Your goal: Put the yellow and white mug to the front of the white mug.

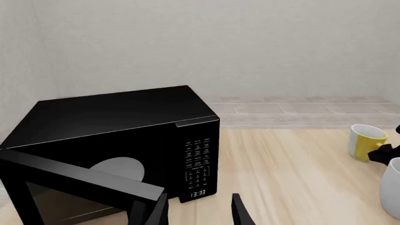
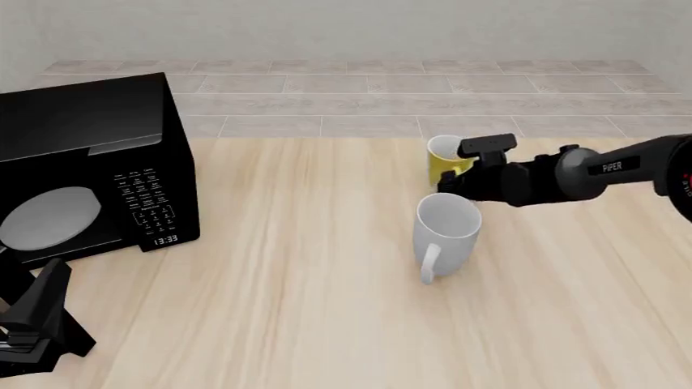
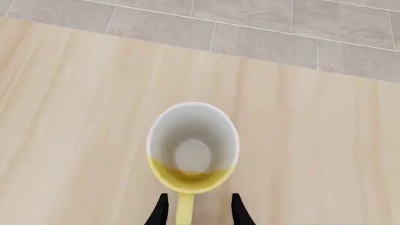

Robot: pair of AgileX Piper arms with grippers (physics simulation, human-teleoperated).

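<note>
We are watching the yellow and white mug (image 3: pixel 192 149) standing upright on the desk (image 2: pixel 303 267), just behind the white mug (image 2: pixel 446 231), on its far side from us. We are seeing the right claw (image 3: pixel 194 212) reaching in with its fingers straddling the yellow handle (image 3: pixel 183 211), narrow but not visibly gripping it. Well off to the left of the white mug, the microwave (image 2: pixel 87 174) is sitting with its door open, and the left claw (image 1: pixel 196 211) is hanging beside it, parted and empty.
</note>
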